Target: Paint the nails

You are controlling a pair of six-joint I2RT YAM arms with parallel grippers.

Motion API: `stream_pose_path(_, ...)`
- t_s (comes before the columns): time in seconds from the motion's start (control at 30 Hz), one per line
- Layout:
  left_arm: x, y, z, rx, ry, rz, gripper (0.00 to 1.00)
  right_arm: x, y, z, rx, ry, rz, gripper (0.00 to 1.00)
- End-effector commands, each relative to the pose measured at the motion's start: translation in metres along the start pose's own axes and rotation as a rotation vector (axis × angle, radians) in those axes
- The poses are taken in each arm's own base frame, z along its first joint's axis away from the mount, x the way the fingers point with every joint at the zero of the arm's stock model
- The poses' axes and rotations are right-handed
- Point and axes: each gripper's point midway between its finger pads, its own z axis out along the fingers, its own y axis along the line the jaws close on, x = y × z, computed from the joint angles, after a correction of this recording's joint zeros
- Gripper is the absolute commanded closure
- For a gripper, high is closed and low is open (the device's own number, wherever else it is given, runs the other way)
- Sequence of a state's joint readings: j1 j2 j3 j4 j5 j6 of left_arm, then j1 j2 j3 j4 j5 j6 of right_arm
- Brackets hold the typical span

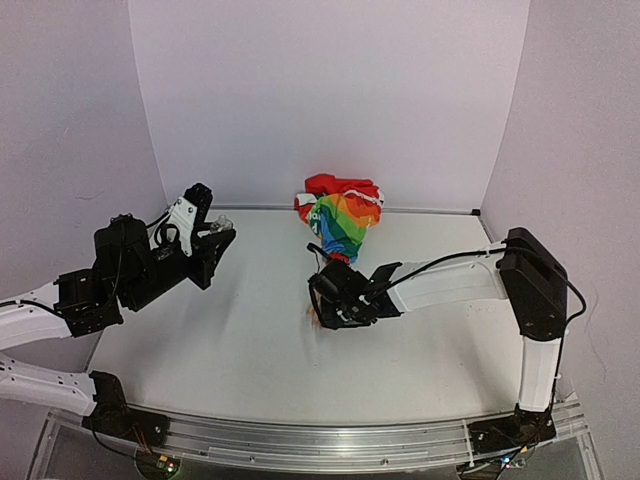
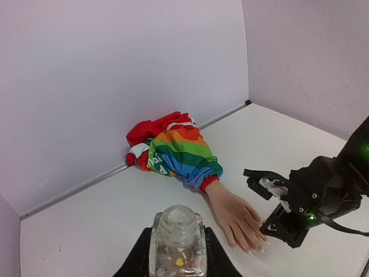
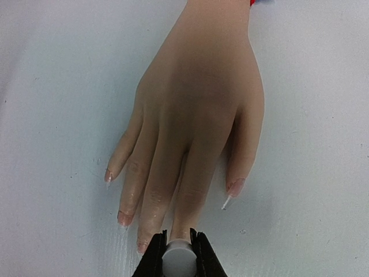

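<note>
The fake hand (image 3: 196, 109) lies palm down on the white table, its rainbow sleeve (image 1: 342, 218) bunched toward the back wall. Its nails show at the fingertips (image 3: 235, 187), glossy and pinkish. My right gripper (image 3: 177, 242) is shut on a white round brush cap (image 3: 177, 262) right over one middle fingertip, hiding that nail. In the top view the right gripper (image 1: 336, 300) covers most of the hand. My left gripper (image 2: 177, 251) is shut on a small clear bottle (image 2: 177, 231) with flecks inside, held upright, well left of the hand (image 2: 235, 216).
The table (image 1: 250, 350) is boxed in by pale walls at the back and both sides. The sleeve's red end (image 2: 151, 130) rests against the back wall. A thin white nail tip juts from the end of the thumb.
</note>
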State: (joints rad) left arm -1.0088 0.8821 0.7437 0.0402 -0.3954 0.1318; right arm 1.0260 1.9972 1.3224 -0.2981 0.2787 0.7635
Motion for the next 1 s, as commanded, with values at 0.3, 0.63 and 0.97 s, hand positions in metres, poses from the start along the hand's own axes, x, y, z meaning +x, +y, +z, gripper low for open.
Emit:
stream_pose_path(0.3, -0.021, 0.005, -0.004, -0.005, -0.05, -0.021, 1.0, 0.001, 0.004, 0.002, -0.008, 0.004, 0.008, 1.0)
stream_pose_path(0.63, -0.021, 0.005, -0.004, -0.004, -0.052, -0.021, 1.0, 0.006, 0.006, 0.002, -0.015, 0.016, 0.006, 1.0)
stream_pose_path(0.97, -0.021, 0.005, -0.005, -0.002, -0.051, -0.024, 1.0, 0.012, 0.007, 0.0, -0.018, 0.023, 0.008, 1.0)
